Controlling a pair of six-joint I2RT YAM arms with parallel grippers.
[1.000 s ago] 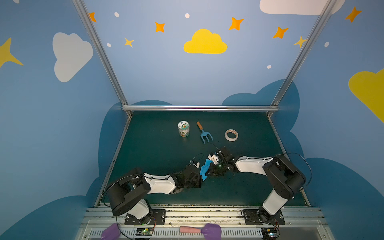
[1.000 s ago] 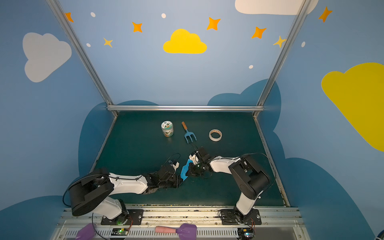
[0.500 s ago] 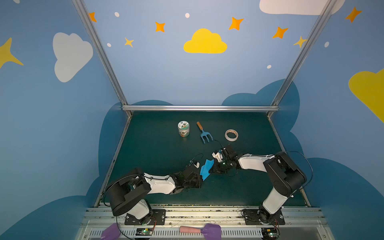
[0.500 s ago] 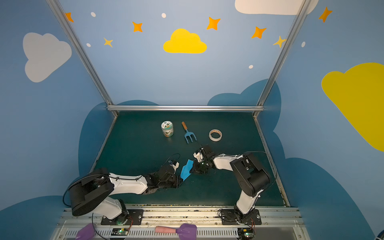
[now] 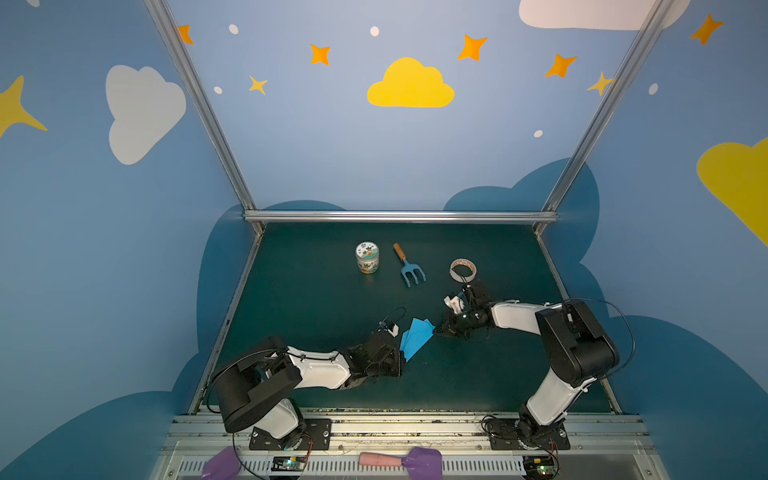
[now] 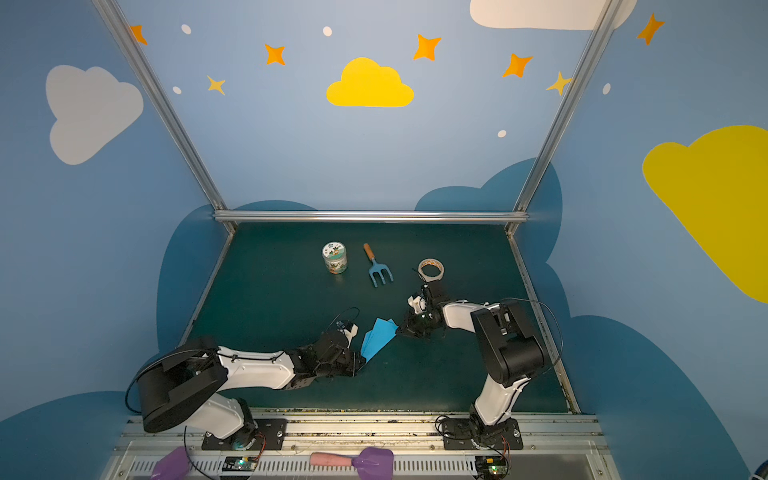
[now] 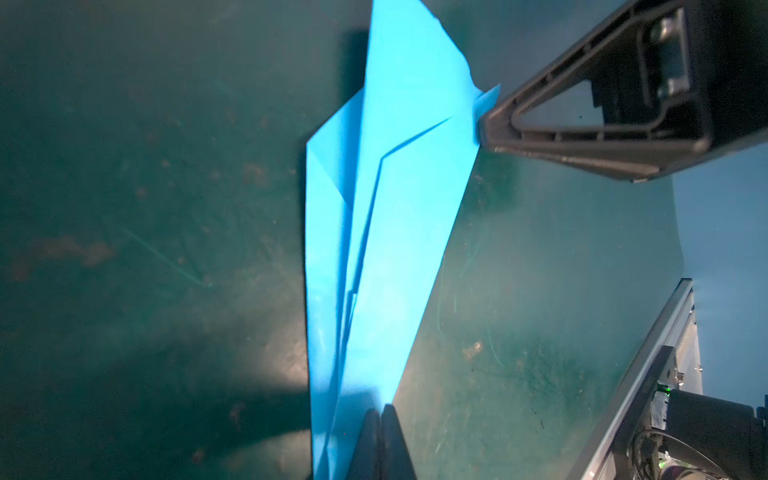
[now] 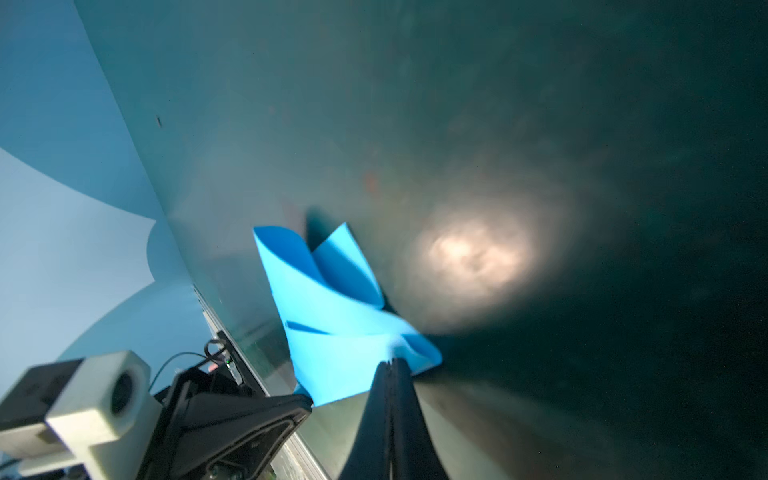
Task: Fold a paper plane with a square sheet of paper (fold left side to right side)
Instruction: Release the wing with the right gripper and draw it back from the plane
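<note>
One plane (image 5: 415,341), thin sky-blue paper creased into a layered dart, is mid-table, nearer the front edge. The left gripper (image 5: 401,357) is clamped on its pointed end and the right gripper (image 5: 435,331) on a wing corner. The table (image 5: 311,299) is scuffed dark green, and the walls (image 5: 332,145) are blue with painted clouds. Near the back edge are one labelled jar (image 5: 367,258), one wooden-handled blue fork (image 5: 409,268) and one tape roll (image 5: 463,270).

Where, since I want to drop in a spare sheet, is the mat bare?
Bare: mat left of the jar; also the near strip before the paper plane. Crowded: jar, fork, tape roll along the back; left tool and right tool pinching the plane mid-mat.
</note>
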